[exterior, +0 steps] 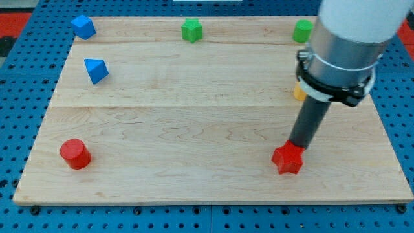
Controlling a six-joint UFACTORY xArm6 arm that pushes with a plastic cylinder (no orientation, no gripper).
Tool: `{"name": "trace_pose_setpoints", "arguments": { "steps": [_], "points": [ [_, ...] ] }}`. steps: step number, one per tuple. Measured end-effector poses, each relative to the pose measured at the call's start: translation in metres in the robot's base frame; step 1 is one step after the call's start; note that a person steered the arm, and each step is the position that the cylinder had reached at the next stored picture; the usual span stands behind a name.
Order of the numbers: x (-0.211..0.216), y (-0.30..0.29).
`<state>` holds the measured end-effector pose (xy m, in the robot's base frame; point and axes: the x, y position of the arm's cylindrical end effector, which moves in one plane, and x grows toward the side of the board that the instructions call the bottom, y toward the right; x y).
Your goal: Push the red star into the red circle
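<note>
My tip (297, 145), a bare rod tool with nothing to grasp, touches the red star (288, 159) at its 1 o'clock edge. The arm hides most of a yellow block (298, 92). The red circle (76, 153) sits at 9 o'clock across the counter (194, 129). No writing shows.

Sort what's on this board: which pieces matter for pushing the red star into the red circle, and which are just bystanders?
Job: red star, red circle, my tip touching the star's top edge.
Bystanders: blue cube, blue triangular block, green star, green round block, yellow block mostly hidden behind the arm.
</note>
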<state>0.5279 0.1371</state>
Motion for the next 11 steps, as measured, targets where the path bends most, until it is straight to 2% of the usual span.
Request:
{"name": "trace_pose_setpoints", "arguments": {
  "steps": [2,3,5,6,7,8,10,11],
  "points": [
    [0.012,0.091],
    [0.035,0.053],
    [0.020,-0.114],
    [0.016,-0.153],
    [0.012,-0.103],
    [-0.013,-0.097],
    [-0.014,-0.255],
    [-0.014,-0.304]
  ]
}}
